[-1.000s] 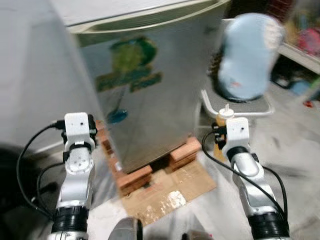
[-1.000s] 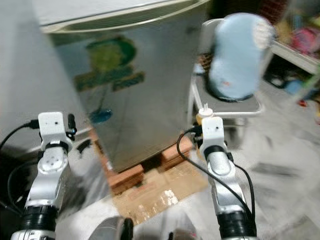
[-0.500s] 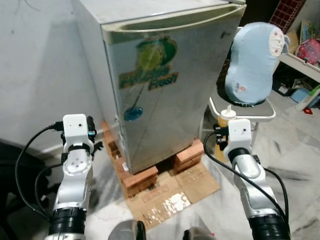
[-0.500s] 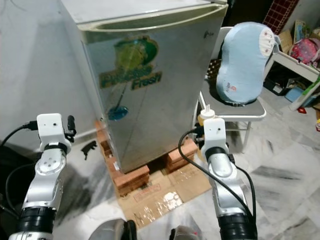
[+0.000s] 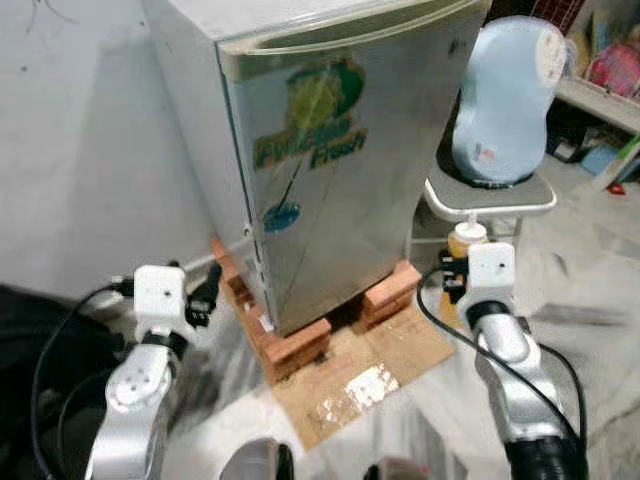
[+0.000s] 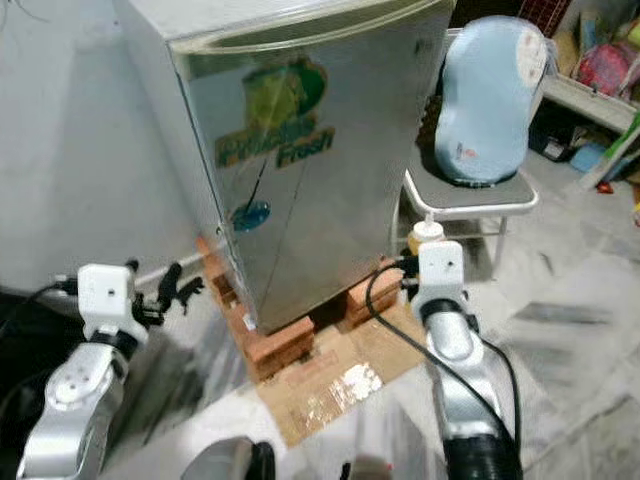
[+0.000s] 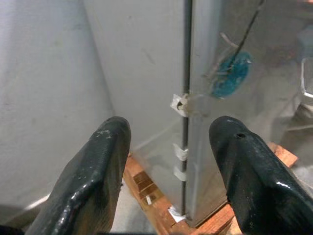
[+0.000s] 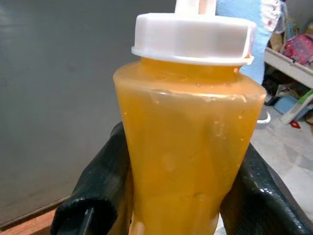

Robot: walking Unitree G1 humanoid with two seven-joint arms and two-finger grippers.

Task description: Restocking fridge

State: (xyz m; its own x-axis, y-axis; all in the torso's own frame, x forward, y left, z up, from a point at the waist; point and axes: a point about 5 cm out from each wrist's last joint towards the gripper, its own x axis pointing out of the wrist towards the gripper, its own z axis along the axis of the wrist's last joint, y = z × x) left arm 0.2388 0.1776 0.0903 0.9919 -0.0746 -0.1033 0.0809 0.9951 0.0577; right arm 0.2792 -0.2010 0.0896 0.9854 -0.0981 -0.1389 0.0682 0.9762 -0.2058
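Observation:
A small silver fridge [image 5: 340, 170] with a green sticker on its shut door stands in front of me on bricks. My right gripper [image 8: 186, 196] is shut on an orange sauce bottle [image 8: 188, 147] with a white cap. It holds the bottle [image 5: 466, 238] upright, low and off the fridge's right front corner. My left gripper [image 7: 168, 142] is open and empty, its fingers [image 5: 205, 290] held low and pointing at the fridge's lower left edge, where the door seam [image 7: 186, 98] runs.
Red bricks [image 5: 300, 350] and a sheet of cardboard [image 5: 360, 375] lie under the fridge. To its right, a white chair [image 5: 490, 195] carries a light blue cushion [image 5: 505, 95]. A white wall [image 5: 80, 150] is on the left, cluttered shelves [image 5: 600, 90] at far right.
The view has turned a little left. My left arm has turned and its fingers now point at the fridge's lower left edge. The right gripper still holds the bottle.

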